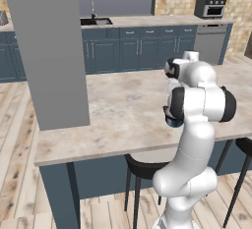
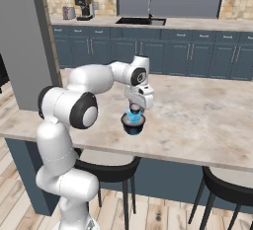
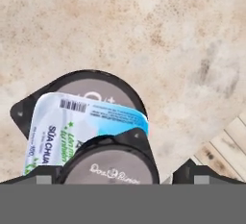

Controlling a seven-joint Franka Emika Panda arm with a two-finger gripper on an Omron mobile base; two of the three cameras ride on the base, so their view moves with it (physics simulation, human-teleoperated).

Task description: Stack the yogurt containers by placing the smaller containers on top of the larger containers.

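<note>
Gripper [image 2: 134, 111] hangs wide open, holding nothing, straight above the stack: tiny cup [image 3: 113, 163] atop blue box [image 3: 72, 122] atop bowl [image 3: 96, 81].

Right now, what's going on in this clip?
The robot arm is stacking yogurt cups at the near edge of the kitchen island. Its claw hangs open right above the pile. In the hand view, a small dark cup sits on a light-blue container, which lies on the big dark cup. All three look stacked, and the claw holds nothing.
</note>
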